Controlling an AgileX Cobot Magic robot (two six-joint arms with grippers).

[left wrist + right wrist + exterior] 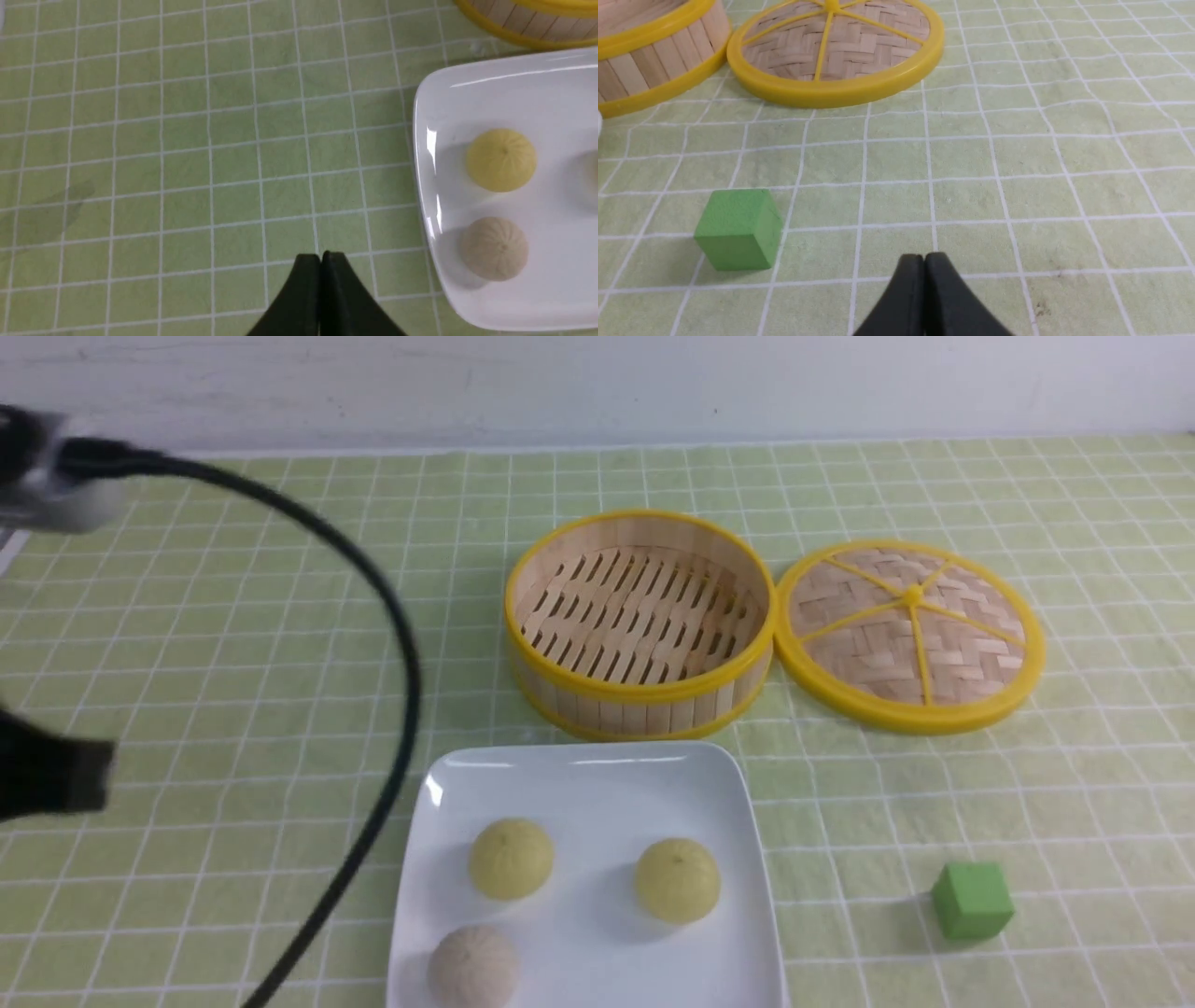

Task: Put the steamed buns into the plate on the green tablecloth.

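in the front view, three small dome-shaped steamed buns sit on the large glossy white square plate (pixel 597 784), which lies on the light yellow-green grid-lined tablecloth (pixel 233 644): one pale yellow bun (pixel 511 858), a second pale yellow bun (pixel 678 880) and an off-white bun (pixel 473 966). beyond the plate stands the empty round bamboo steamer basket with a yellow rim (pixel 640 621), and its round woven lid with yellow rim (pixel 909 635) lies touching it on the right. a small green cube (pixel 972 899) rests on the cloth to the right of the plate. parts of the left arm and a black cable (pixel 373 616) blur the left edge; neither gripper can be made out here. in the left wrist view, the left gripper (pixel 321 257) hangs over bare cloth with its black tips pressed together, holding nothing; the plate lies off to one side of it, well apart, with a yellow bun (pixel 501 160) and the off-white bun (pixel 494 248) on it. in the right wrist view, the right gripper (pixel 923 259) is likewise pressed together and empty over the cloth; the green cube (pixel 738 228) sits near it, and the lid (pixel 836 46) and basket wall (pixel 649 56) lie farther ahead.
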